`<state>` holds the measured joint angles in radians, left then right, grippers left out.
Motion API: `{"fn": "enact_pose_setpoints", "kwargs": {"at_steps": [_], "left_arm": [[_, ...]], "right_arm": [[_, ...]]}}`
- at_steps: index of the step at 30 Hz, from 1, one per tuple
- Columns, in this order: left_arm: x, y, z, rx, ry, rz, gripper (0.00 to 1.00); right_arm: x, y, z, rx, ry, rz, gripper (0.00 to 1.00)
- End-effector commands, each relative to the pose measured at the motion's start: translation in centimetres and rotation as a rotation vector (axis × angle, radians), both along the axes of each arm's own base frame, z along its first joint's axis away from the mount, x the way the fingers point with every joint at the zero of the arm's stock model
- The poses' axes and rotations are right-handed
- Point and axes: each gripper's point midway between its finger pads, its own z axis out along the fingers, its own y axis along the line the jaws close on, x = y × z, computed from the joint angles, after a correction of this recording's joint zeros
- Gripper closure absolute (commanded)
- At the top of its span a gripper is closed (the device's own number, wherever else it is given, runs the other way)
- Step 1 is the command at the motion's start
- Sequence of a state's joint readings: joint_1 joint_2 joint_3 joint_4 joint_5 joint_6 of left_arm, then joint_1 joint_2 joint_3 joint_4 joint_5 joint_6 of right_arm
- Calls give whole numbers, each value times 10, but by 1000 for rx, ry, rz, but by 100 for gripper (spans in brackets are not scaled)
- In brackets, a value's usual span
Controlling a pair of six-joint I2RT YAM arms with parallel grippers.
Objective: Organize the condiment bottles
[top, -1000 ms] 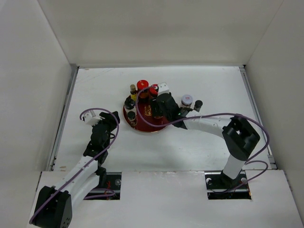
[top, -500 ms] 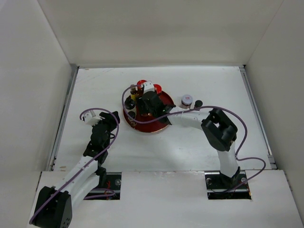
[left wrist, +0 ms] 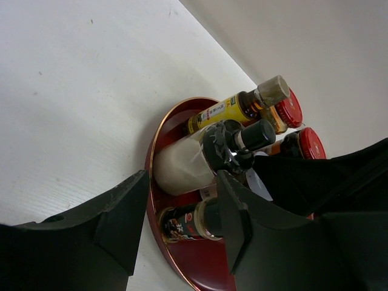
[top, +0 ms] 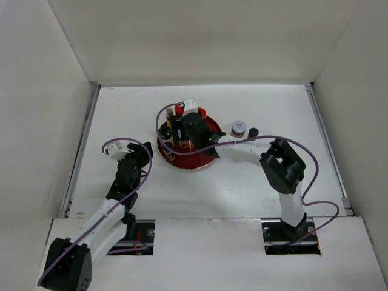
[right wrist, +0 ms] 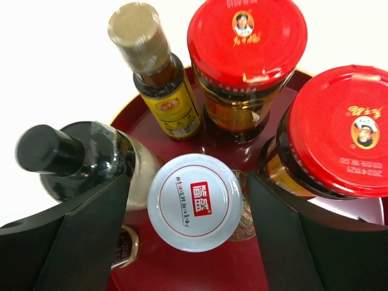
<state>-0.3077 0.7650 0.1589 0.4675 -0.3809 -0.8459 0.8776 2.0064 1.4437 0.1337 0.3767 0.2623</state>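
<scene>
From above, the right tool [top: 185,128] hangs over the red tray [top: 209,159], right in among the crowded condiment bottles [top: 179,109], while the left tool [top: 143,151] sits just off the tray's left rim. Two more stand out on the bench [top: 273,103] to the right: a pale-lidded jar [top: 239,128] with a tiny black-capped bottle [top: 253,131] just beside it. Left wrist: the tool's fingers [left wrist: 118,218] are partly apart with nothing gripped. Through the gap you see a clear black-capped bottle [left wrist: 182,160], a slim yellowish bottle [left wrist: 224,109] behind it and a small dark bottle [left wrist: 188,221], all near but untouched. Right wrist: jaws spread wide, straddling a white-lidded jar [right wrist: 195,203] on the tray with its lid dead centre between the fingers [right wrist: 91,236]. There's daylight on either side, so no grip. Two red-capped jars [right wrist: 245,54] stand just beyond.
</scene>
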Motion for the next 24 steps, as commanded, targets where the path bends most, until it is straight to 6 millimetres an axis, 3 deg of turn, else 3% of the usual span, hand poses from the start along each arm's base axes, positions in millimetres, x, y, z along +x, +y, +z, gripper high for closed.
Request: {"fn": "enact_pose_setpoints", "kwargs": {"at_steps": [1, 5, 7, 13, 17, 20, 24], "left_arm": [[3, 1, 16, -25, -57, 5, 53], [3, 0, 16, -25, -56, 0, 53], [2, 1, 18, -27, -64, 5, 53], [3, 0, 16, -29, -58, 1, 53], [3, 1, 13, -26, -50, 5, 53], [3, -1, 15, -28, -52, -4, 53], [4, 0, 12, -24, -42, 1, 53]], "right_arm": [[0, -3, 80, 140, -117, -16, 15], [-16, -26, 95, 146, -133, -29, 21], [-23, -45, 93, 135, -130, -57, 25], [-12, -148, 71, 64, -102, -263, 44], [1, -206, 56, -8, -41, -385, 35], [9, -228, 43, -67, 5, -416, 19], [15, -238, 31, -103, 44, -427, 14]]}}
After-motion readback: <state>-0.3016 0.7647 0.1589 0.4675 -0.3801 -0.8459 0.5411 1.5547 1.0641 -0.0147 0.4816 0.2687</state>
